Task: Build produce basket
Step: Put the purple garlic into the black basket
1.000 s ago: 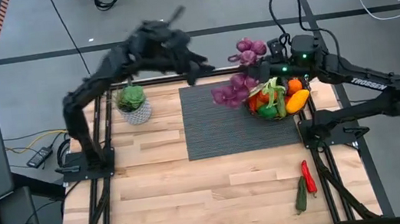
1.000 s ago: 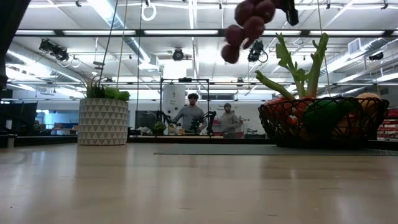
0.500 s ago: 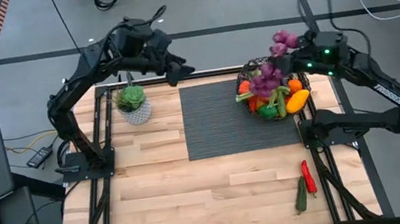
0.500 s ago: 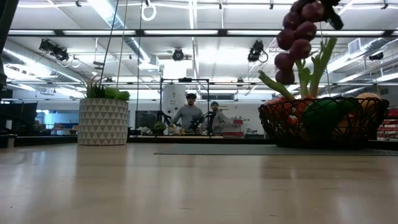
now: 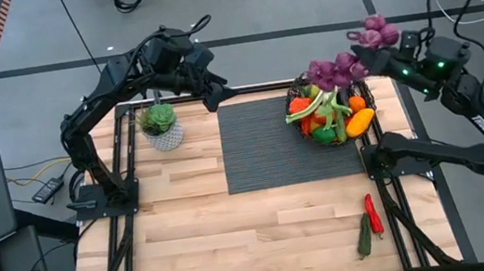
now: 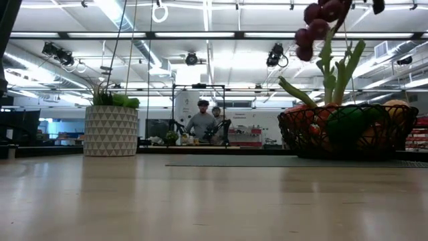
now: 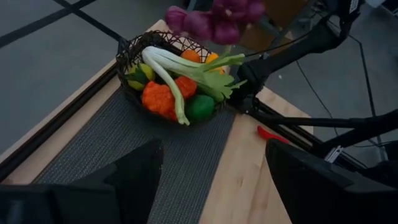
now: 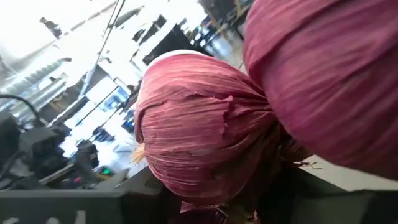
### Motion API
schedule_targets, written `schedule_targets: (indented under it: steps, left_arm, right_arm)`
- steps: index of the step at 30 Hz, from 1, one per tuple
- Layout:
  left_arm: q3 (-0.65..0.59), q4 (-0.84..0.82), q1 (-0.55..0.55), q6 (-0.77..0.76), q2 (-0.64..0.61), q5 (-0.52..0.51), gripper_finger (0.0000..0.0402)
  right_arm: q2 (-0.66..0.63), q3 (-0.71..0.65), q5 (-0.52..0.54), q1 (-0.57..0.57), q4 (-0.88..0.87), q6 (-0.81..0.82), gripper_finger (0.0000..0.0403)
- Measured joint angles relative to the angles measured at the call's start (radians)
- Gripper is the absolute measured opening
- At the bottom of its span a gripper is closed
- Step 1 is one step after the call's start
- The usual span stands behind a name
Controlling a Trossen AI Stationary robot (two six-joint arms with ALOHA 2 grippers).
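Gripping the purple onion string (image 5: 338,68) in the right gripper (image 5: 396,43), upper right of frame, dangling above the basket (image 5: 328,117). Left gripper (image 5: 218,95) hovering at upper centre, fingers spread.

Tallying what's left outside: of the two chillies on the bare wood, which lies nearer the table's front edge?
The green chilli; the red chilli lies farther back.

You see purple onions (image 5: 338,70) upper right, a dark basket (image 5: 325,111) of orange and green produce, grey mat (image 5: 285,139), red chilli (image 5: 373,213).
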Motion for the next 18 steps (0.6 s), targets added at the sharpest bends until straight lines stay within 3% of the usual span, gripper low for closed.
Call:
schedule_targets:
  steps: [12,18]
  left_arm:
    - [0.0,-0.004,-0.008,-0.007,0.0,-0.008,0.029]
    - [0.0,-0.037,-0.008,-0.008,0.005,-0.008,0.029]
  right_arm:
    - [0.003,0.0,0.06,0.0,-0.399,-0.157,0.016]
    - [0.015,0.0,0.217,-0.001,-0.518,-0.241,0.016]
